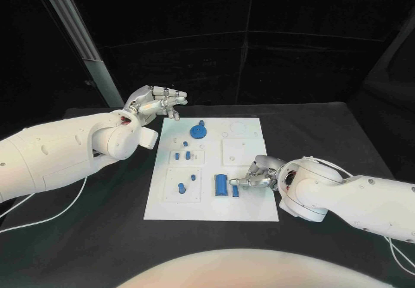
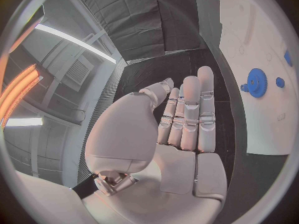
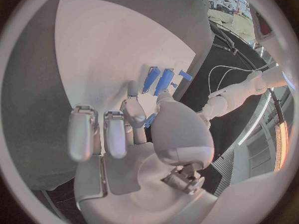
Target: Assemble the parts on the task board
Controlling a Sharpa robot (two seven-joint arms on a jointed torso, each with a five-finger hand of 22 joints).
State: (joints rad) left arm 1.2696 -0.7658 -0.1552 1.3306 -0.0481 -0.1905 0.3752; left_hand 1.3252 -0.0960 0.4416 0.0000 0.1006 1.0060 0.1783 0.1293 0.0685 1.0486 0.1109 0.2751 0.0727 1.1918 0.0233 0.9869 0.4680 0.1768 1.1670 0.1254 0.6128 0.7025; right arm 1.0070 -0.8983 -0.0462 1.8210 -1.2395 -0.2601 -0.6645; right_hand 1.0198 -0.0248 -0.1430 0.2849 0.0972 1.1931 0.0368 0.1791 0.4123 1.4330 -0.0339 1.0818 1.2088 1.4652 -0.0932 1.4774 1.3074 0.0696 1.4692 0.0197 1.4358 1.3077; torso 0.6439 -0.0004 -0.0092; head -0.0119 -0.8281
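1. The task board (image 1: 246, 204), a white rectangular plate, is laid flat at the desk's centre.
2. A blue gear (image 1: 199, 130) is seated near the board's far edge.
3. Small blue pegs (image 1: 182, 155) are stood in the left-hand panels.
4. A long blue block (image 1: 221, 185) is laid near the board's near edge.

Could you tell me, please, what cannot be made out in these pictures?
- Head view: whether the right hand holds the small blue part by its fingertips; the fingers hide the contact.
- Right wrist view: a blue piece half hidden behind the thumb.
- Left wrist view: the task board is cut off by the circle's rim.
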